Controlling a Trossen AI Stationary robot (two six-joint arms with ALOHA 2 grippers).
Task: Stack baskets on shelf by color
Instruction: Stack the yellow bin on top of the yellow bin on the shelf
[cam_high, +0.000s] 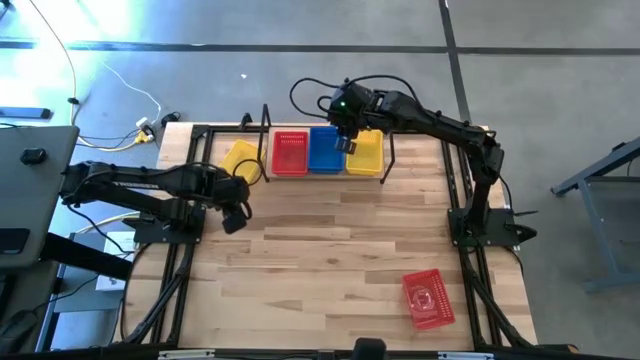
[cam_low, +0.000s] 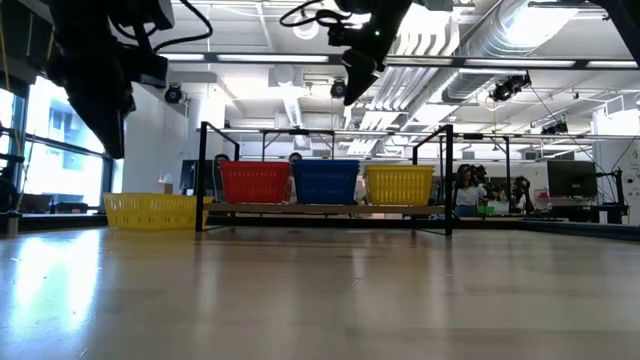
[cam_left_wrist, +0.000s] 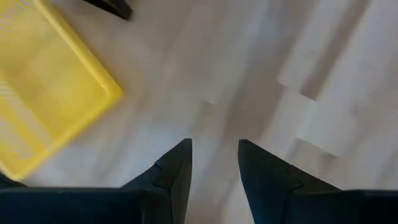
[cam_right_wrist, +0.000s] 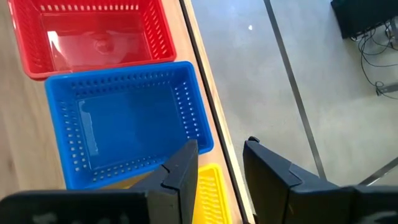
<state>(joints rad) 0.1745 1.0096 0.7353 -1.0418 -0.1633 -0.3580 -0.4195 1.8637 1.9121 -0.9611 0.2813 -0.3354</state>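
We hold the right gripper (cam_high: 349, 139), jaws spread and empty, over the shelf (cam_high: 385, 176) at 12 o'clock, the left gripper (cam_high: 236, 215) likewise spread; descending here risks striking the blue basket (cam_right_wrist: 127, 121) rim.

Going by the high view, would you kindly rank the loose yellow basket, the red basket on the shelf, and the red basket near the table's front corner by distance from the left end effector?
1. Loose yellow basket: on the table just beyond the left end effector, left of the shelf.
2. Shelf red basket: leftmost on the shelf.
3. Front red basket: far across, at the right front corner.
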